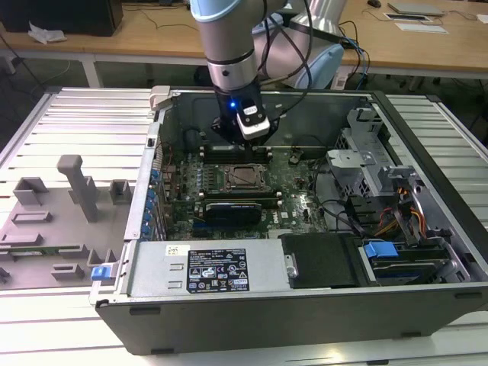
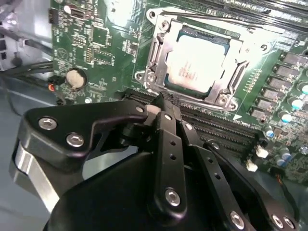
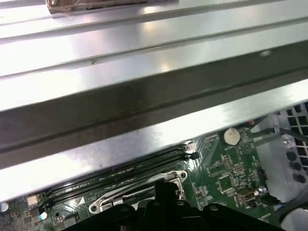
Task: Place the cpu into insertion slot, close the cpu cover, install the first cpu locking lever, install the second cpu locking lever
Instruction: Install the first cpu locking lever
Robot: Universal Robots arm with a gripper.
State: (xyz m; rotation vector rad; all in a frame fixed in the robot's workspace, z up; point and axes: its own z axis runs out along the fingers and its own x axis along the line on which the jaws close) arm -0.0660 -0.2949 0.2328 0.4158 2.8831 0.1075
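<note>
Slatted metal bench (image 1: 69, 114) carries an open computer case (image 1: 305, 320); inside, the gripper (image 2: 162, 102), fingers pinched together on nothing, hovers just beside the socket on the green board (image 2: 96, 38), where the cpu (image 2: 197, 60) sits beneath the lowered cpu cover (image 2: 155, 57).

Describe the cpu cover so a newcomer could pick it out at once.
In the open computer case, look to the middle of the green motherboard. There, the cpu cover is the thin silvery metal frame whose square window rings the shiny cpu, unlike the long black memory slots beside it.
</note>
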